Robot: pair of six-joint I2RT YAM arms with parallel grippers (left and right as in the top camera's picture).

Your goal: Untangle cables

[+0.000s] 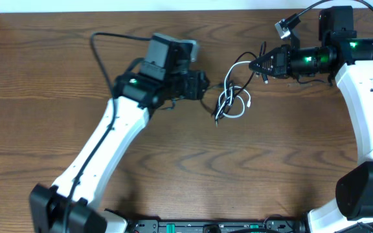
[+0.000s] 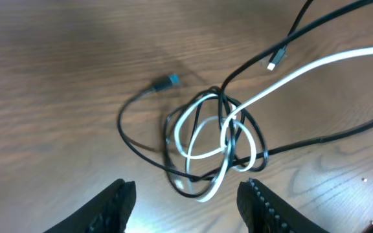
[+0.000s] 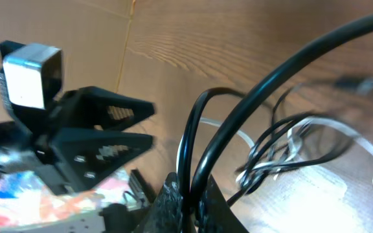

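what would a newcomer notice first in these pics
The knot of cables in the middle of the table draws the eye: a white cable looped through a black cable. The right gripper pinches a black strand just beside the knot, while the left gripper hangs open above it.

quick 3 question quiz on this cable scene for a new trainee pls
1. True or false: the white cable and black cable lie fully apart on the table.
2. Fill in: the ___ gripper is open and holds nothing.
3. What does the right gripper pinch? A white cable; B black cable; C nothing.
Key: 1 false, they are looped together. 2 left: the left gripper holds nothing between its fingers. 3 B.
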